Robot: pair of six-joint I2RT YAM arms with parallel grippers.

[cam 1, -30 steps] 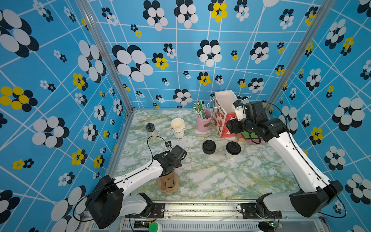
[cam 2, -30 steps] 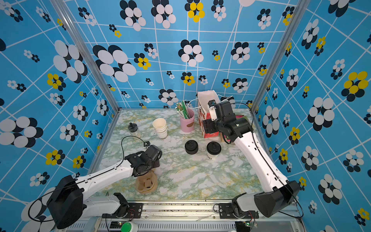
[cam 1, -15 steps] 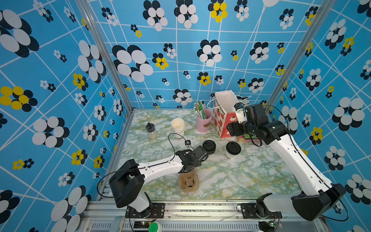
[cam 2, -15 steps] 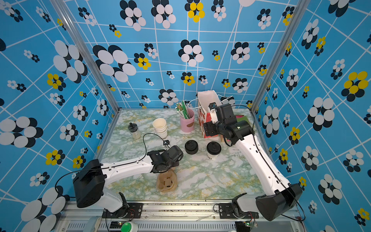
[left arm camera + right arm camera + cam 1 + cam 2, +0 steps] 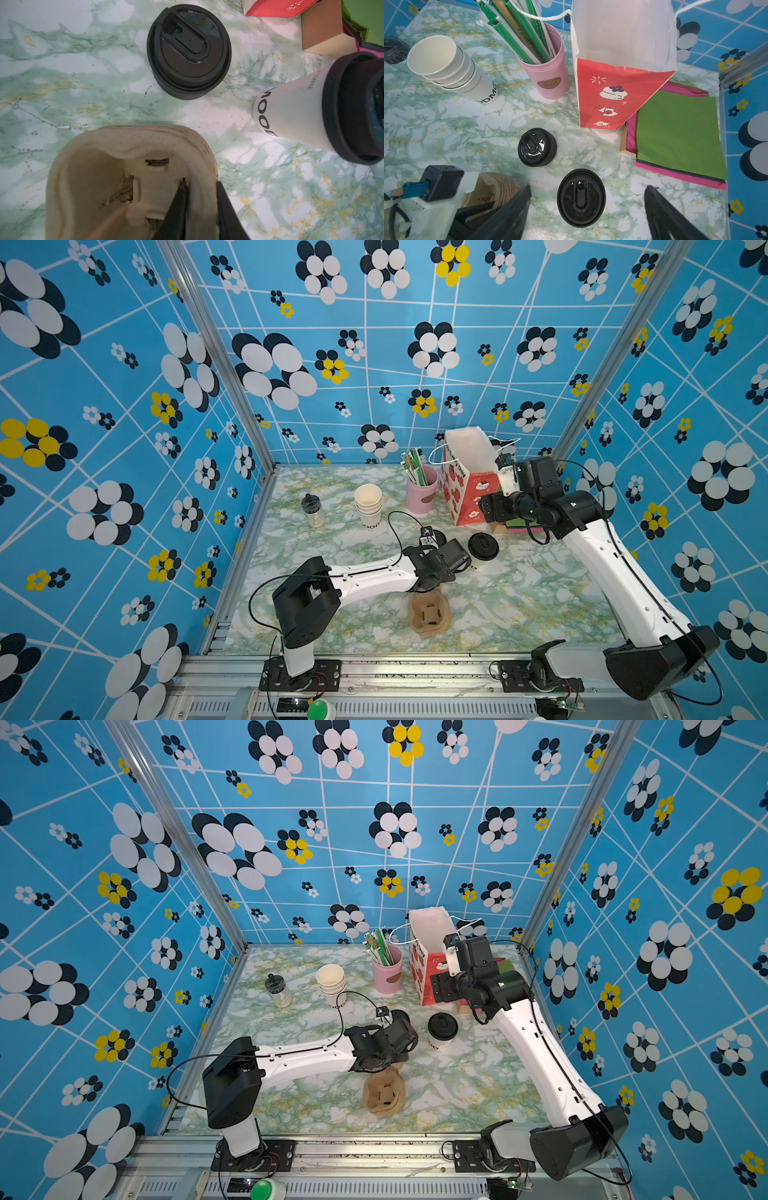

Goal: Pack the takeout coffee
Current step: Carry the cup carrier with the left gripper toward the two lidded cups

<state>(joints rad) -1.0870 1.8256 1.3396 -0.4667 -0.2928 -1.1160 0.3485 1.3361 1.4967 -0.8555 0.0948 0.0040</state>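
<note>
Marbled green-and-white bench (image 5: 519,605) floors a booth papered in blue with flowers. On it the left pincer (image 5: 200,185) is pinched nearly closed on the side wall of a pulp cup carrier (image 5: 124,166), one finger inside the well and one outside. The right pincer (image 5: 587,188) is spread wide and holds nothing, hanging well above the takeout coffee (image 5: 581,197), whose black lid shows between its fingers. Just beyond the left pincer that cup (image 5: 483,549) stands upright on the bench, near the carrier but apart from it, with a pile of black lids (image 5: 537,147) just beside. Farther out from the right pincer stand a red-and-white paper bag (image 5: 612,93), a pink pot of straws (image 5: 548,68), stacked lidless cups (image 5: 446,66) and coloured sheets (image 5: 679,135). By my reading little is done: the coffee is lidded, yet it is neither in the carrier nor in the bag, so seating and bagging remain. Both top views hide each pincer's fingertips behind its own wrist. I cannot tell whether the carrier rests on the bench or hangs lifted, nor what the bag holds.
</note>
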